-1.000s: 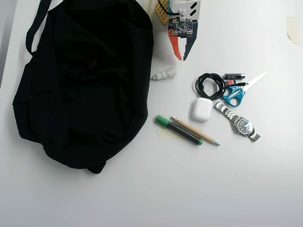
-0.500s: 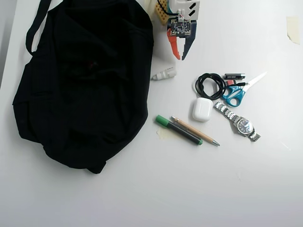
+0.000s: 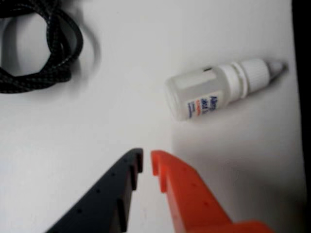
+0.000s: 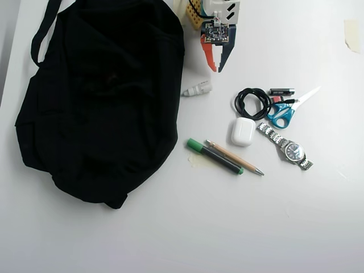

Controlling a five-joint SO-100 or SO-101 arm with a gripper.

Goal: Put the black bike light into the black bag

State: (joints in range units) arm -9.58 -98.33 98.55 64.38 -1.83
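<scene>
Apparently I've nothing grasped: my jaws [image 4: 216, 69] sit nearly closed and empty near the desk's top edge beside the black bag [image 4: 102, 102], bike light unseen.

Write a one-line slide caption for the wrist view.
Nearly shut gripper hovers over white table near small white dropper bottle and coiled black cable.

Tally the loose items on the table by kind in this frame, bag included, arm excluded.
Bags: 1, black bag
Bottles: 1, white dropper bottle
Cables: 1, coiled black cable
Small black pieces: 1
Scissors: 1
Earbud cases: 1
Watches: 1
Writing tools: 2, marker, pencil
Total: 9
</scene>
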